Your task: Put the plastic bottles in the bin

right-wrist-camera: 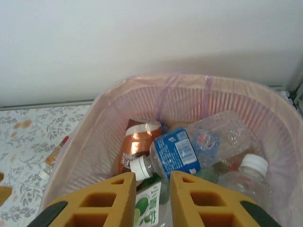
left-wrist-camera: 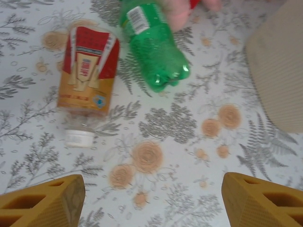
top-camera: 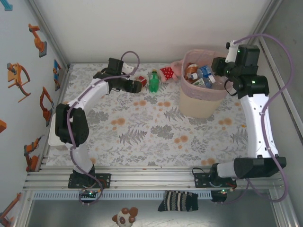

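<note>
Bin holding bottles, right claw above, narrowly parted; left claw spread wide over red-labelled bottle

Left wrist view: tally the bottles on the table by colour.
green bottle: 1
clear bottle with red-and-gold label: 1
Total: 2

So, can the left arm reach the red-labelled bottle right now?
Probably yes: the left claw is open near the red-labelled bottle, nothing between them; the green bottle lies beside it.
</note>
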`<state>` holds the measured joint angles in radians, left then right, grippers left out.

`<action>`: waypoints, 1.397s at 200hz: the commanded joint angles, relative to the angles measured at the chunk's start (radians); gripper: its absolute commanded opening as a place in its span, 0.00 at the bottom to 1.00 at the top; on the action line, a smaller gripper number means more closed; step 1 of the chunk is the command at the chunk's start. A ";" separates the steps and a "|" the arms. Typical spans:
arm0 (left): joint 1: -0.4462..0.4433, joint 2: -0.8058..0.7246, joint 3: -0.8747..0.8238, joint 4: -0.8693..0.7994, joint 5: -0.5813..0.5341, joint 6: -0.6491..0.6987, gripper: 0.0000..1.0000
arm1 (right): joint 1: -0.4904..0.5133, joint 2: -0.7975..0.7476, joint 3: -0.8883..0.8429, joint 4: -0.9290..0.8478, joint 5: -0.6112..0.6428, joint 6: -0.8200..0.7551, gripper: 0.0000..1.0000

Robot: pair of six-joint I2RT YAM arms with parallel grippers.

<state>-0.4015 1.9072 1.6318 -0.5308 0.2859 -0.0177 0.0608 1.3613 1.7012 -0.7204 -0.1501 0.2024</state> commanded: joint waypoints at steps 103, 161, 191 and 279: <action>0.024 0.364 0.280 -0.163 -0.122 0.162 0.72 | -0.006 -0.112 -0.050 -0.058 -0.001 0.029 0.25; 0.028 0.453 0.343 -0.176 -0.123 0.173 0.60 | -0.006 -0.142 -0.079 -0.057 0.012 0.027 0.25; 0.032 0.464 0.352 -0.176 -0.119 0.168 0.50 | -0.005 -0.149 -0.086 -0.061 0.015 0.023 0.25; 0.030 0.371 0.252 -0.155 -0.078 0.139 0.27 | -0.005 -0.181 -0.094 -0.035 -0.025 0.057 0.25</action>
<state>-0.3763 2.3547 1.9377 -0.6724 0.1734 0.1371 0.0608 1.2167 1.6218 -0.7784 -0.1467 0.2214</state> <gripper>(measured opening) 0.325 0.252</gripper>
